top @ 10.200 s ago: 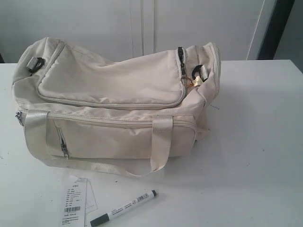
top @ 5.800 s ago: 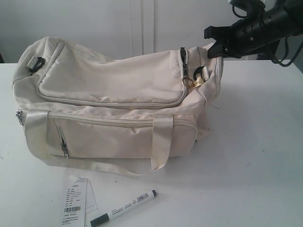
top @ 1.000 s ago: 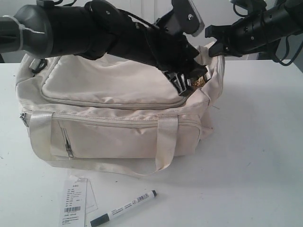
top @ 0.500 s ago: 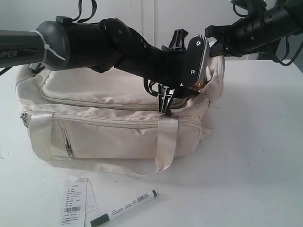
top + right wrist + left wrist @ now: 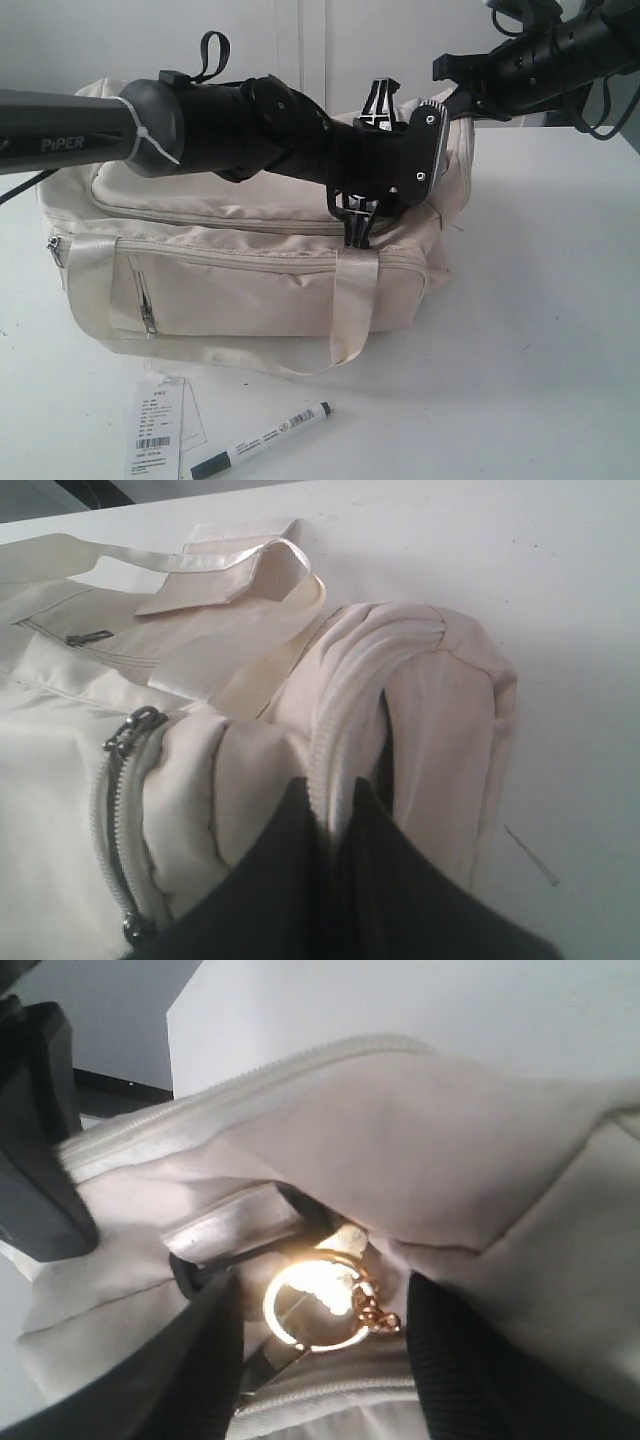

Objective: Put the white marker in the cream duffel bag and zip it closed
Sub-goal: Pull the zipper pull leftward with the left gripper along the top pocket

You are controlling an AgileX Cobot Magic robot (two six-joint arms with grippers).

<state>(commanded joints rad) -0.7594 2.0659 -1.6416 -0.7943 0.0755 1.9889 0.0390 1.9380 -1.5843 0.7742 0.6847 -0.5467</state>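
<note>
Marker (image 5: 262, 440) on the table (image 5: 540, 330), bag (image 5: 240, 280) pinched at its right end

The white marker lies flat on the white table in front of the cream duffel bag, apart from it and outside it, with its black cap toward the near left. Dark print runs along the barrel, too small to read. Just beside the capped end lies a paper tag (image 5: 157, 428) with a barcode and lines of small print, which are also unreadable.

The left arm (image 5: 150, 125) reaches across the top of the bag, and white letters on it read "PiPER". The left gripper (image 5: 358, 222) points sideways over the bag's top panel near the right end. In its wrist view the jaws stand apart. A gold ring (image 5: 312, 1305) with a short chain sits between them against the cream fabric, next to a grey zipper pull (image 5: 232, 1230). Whether either finger touches the ring I cannot tell.

The right gripper (image 5: 456, 100) is at the upper right end of the bag. Its wrist view shows the two dark fingers (image 5: 280, 880) pressed together on a raised fold of the bag's end fabric, along a zipper seam. A grey zipper (image 5: 112, 820) curves nearby, and a webbing handle (image 5: 235, 565) shows beyond it
</note>
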